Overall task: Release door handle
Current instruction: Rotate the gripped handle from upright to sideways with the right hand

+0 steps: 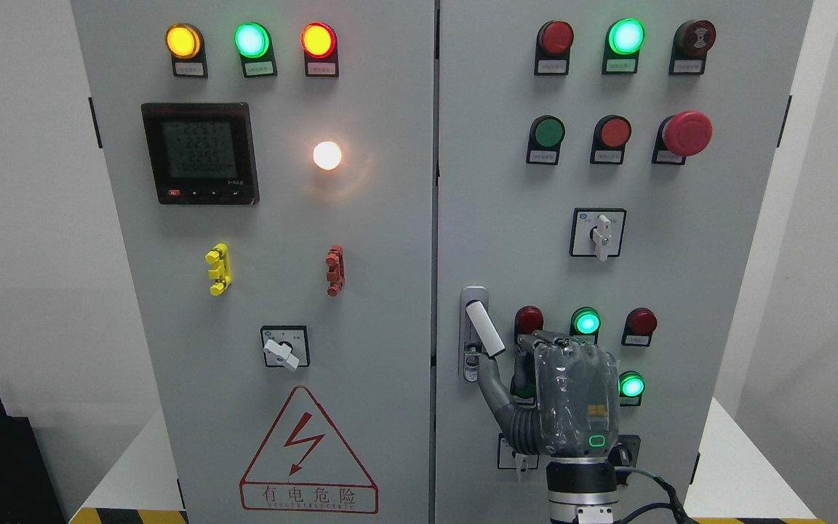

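Note:
The door handle (484, 328) is a white lever on a grey lock plate (472, 300) at the left edge of the cabinet's right door (681, 291). The lever is swung out and tilts down to the right. My right hand (535, 364) comes up from the bottom edge, just right of and below the handle, with its back towards me. Its thumb (490, 380) reaches up left to just under the lever's lower end. Its fingers (557, 342) are bent loosely towards the door, right of the lever and not around it. The hand holds nothing. The left arm is out of view.
Red and green indicator lamps (585, 322) sit right behind the hand. A rotary switch (598, 233) is above it. The left door (259, 291) carries a meter (199, 153), a second switch (285, 348) and a warning triangle (308, 455). The cabinet stands on a white surface (739, 473).

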Controlling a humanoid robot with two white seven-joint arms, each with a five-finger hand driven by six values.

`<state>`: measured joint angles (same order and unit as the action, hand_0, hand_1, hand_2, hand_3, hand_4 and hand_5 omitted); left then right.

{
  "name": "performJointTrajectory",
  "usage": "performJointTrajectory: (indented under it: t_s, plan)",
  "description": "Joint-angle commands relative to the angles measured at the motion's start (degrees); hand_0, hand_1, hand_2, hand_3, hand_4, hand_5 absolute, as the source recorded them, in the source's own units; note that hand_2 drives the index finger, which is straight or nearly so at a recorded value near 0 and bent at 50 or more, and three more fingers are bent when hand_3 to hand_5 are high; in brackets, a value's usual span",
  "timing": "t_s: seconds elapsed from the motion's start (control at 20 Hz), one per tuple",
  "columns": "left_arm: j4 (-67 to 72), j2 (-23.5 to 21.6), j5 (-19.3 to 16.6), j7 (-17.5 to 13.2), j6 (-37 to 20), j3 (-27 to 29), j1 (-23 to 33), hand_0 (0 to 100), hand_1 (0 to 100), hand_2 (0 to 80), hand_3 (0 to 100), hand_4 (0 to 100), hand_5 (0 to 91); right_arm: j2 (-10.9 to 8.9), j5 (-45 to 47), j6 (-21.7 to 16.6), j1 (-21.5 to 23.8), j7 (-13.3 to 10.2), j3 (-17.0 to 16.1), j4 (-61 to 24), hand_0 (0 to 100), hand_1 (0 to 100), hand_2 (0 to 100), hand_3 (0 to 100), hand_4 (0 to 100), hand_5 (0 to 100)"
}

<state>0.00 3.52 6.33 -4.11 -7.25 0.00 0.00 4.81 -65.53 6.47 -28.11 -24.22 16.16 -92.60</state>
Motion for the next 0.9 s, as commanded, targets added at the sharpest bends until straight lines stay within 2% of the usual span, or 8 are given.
performJointTrajectory:
  t_s: [0.0, 0.85]
  plan:
    - [-0.44, 0.00, 0.00, 0.16, 0.05, -0.61, -1.76, 12, 39, 0.0, 0, 0, 0.0, -0.06, 0.06, -0.06, -0.01, -0.13, -1.04, -0.04, 47, 65, 97, 100, 100, 100]
    - [-0.53, 0.00, 0.00, 0.16, 0.05, -0.61, -1.76, 12, 39, 0.0, 0, 0, 0.0, -0.15, 0.14, -0.50, -0.54, -0.04, -1.74, -0.13, 49, 63, 97, 100, 100, 100]
